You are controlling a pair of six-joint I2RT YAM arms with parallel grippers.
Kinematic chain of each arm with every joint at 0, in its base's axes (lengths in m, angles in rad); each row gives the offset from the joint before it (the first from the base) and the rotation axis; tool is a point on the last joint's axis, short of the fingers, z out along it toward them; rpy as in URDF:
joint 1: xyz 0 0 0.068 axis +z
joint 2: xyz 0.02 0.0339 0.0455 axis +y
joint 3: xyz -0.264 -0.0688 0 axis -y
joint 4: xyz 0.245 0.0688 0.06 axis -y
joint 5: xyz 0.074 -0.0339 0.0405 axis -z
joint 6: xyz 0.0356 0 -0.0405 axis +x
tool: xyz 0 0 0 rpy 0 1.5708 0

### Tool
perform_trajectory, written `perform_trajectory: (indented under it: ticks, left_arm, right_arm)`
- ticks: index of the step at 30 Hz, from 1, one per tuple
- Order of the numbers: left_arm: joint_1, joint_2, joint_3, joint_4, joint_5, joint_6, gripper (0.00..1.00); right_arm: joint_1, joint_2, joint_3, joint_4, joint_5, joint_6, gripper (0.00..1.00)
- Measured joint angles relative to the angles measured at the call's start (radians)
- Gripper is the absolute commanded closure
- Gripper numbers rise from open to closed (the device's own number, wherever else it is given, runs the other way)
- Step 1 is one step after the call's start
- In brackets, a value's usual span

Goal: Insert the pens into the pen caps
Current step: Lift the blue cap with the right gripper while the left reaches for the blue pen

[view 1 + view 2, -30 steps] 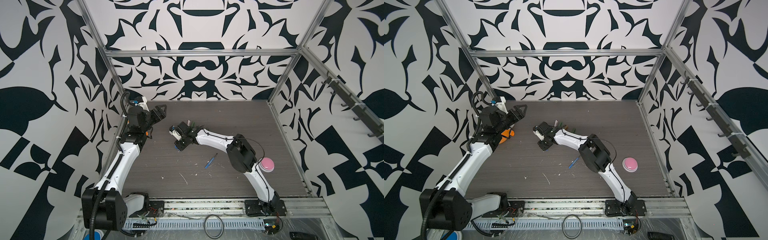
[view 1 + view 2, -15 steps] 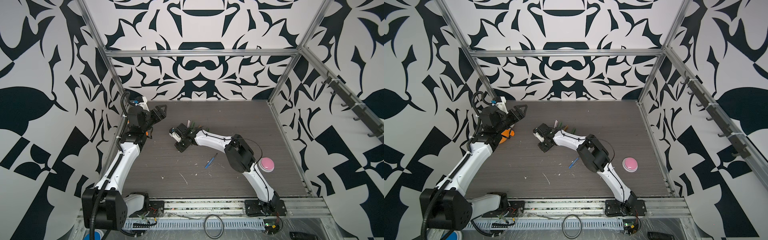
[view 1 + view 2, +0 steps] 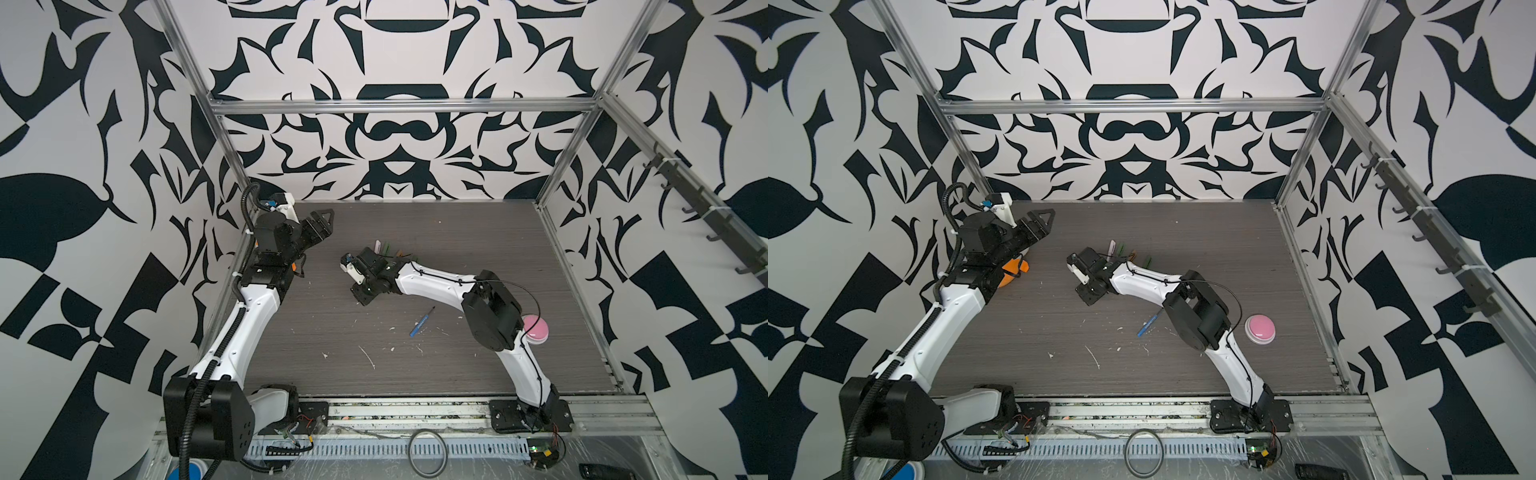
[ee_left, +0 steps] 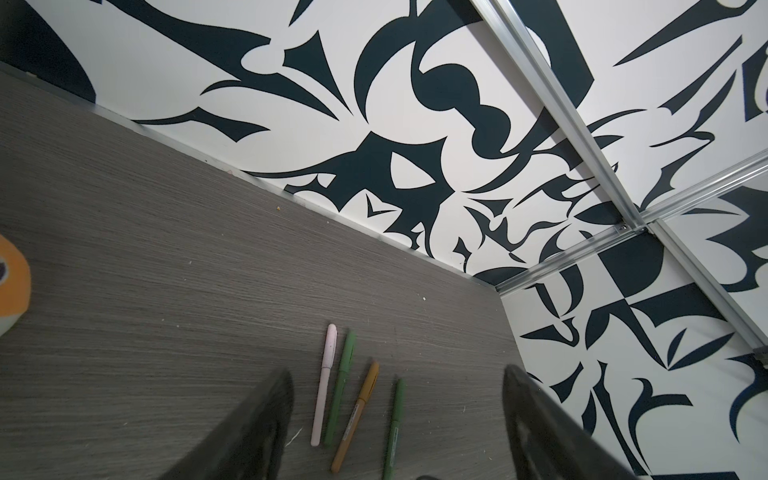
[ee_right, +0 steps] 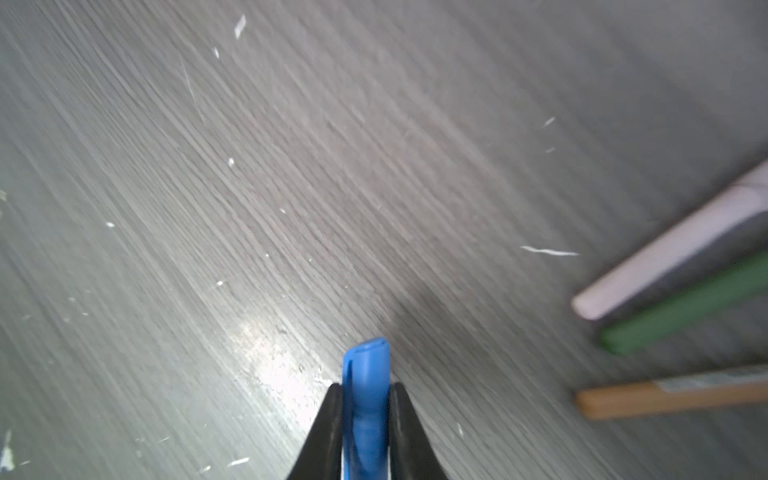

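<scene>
My right gripper (image 5: 365,388) is shut on a blue pen cap (image 5: 366,368), whose end sticks out past the fingertips just above the table. In both top views this gripper (image 3: 360,296) sits low near the table's middle and hides the cap. The blue pen (image 3: 422,322) (image 3: 1149,324) lies uncapped, dark tip up, by the right arm's elbow. A pink pen (image 4: 324,384), two green pens (image 4: 340,390) (image 4: 394,428) and an orange-brown pen (image 4: 357,419) lie side by side behind the right gripper and look capped. My left gripper (image 3: 322,220) (image 4: 397,372) hangs open and empty at the far left.
A pink round button (image 3: 536,328) (image 3: 1260,328) sits at the right, beside the right arm. An orange object (image 3: 1013,272) (image 4: 12,282) lies under the left arm by the left wall. White scuffs mark the grey table (image 3: 478,232).
The right arm's elbow has shifted slightly while its gripper stays at about the same spot. The left arm has not moved.
</scene>
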Motion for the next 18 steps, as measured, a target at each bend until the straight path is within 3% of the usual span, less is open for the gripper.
perform_trajectory:
  ticks: [7,12,18]
  left_arm:
    - [-0.001,0.007,0.0,0.016,0.026,-0.001,0.24]
    - [-0.029,0.043,0.0,0.029,0.061,-0.004,0.27]
    - [-0.084,0.101,0.0,0.027,0.099,0.0,0.27]
  right_arm:
    - [-0.058,-0.204,-0.259,0.116,0.061,0.099,0.82]
    - [-0.242,-0.388,-0.546,0.194,0.117,0.201,0.83]
    - [-0.404,-0.429,-0.713,0.23,0.158,0.27,0.82]
